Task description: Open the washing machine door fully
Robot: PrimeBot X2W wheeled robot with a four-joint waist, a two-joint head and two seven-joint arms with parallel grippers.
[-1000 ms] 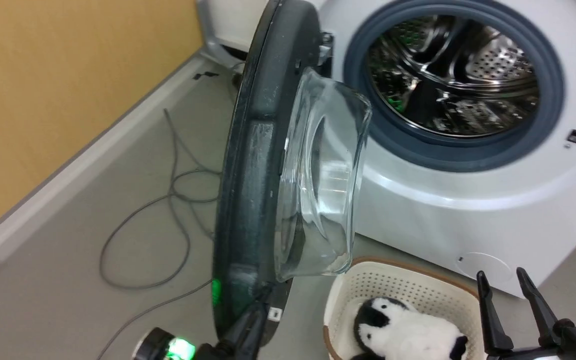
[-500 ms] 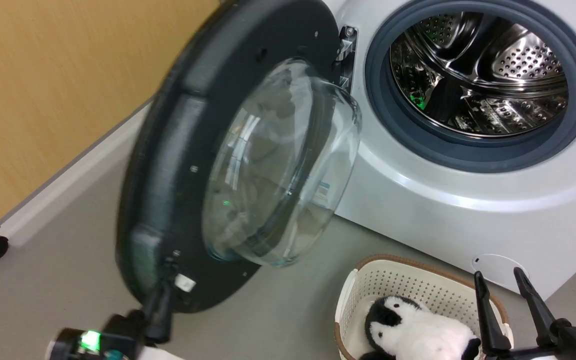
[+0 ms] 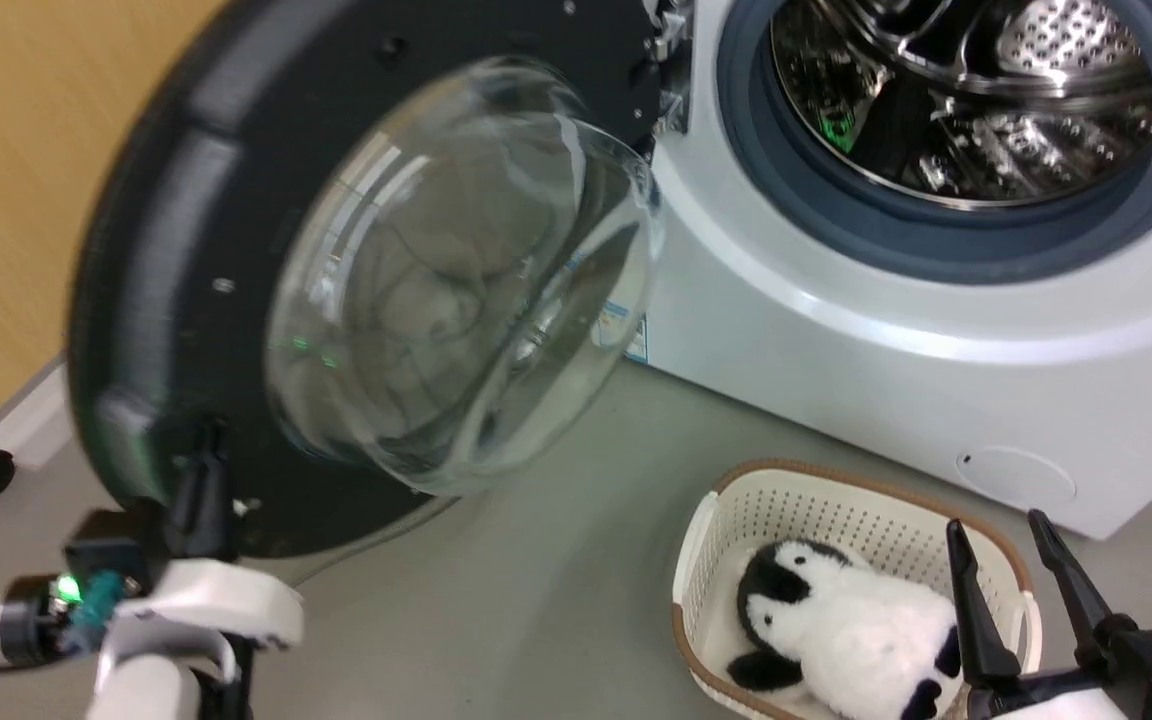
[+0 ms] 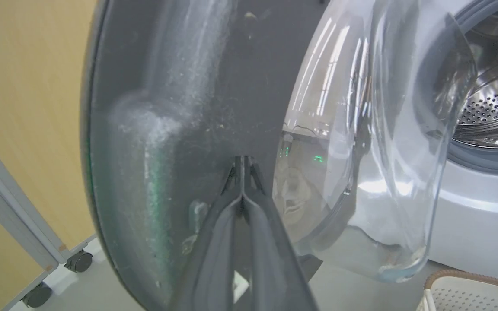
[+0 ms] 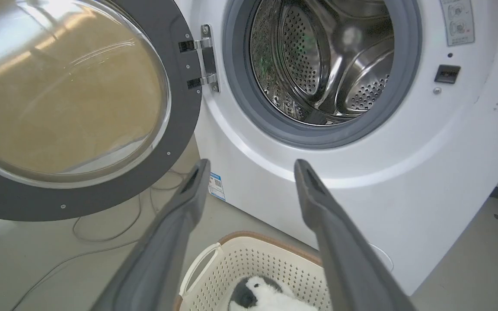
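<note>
the washing machine door stands wide open to the left of the washing machine, its glass bowl facing us and the steel drum exposed. we see our left end effector, fingers pressed together, tips against the door's dark inner rim near its lower edge. our right end effector hangs spread above a basket holding a plush penguin.

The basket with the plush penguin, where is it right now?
Head view, lower right: the basket sits on the floor before the washing machine, just beyond the right gripper.
</note>
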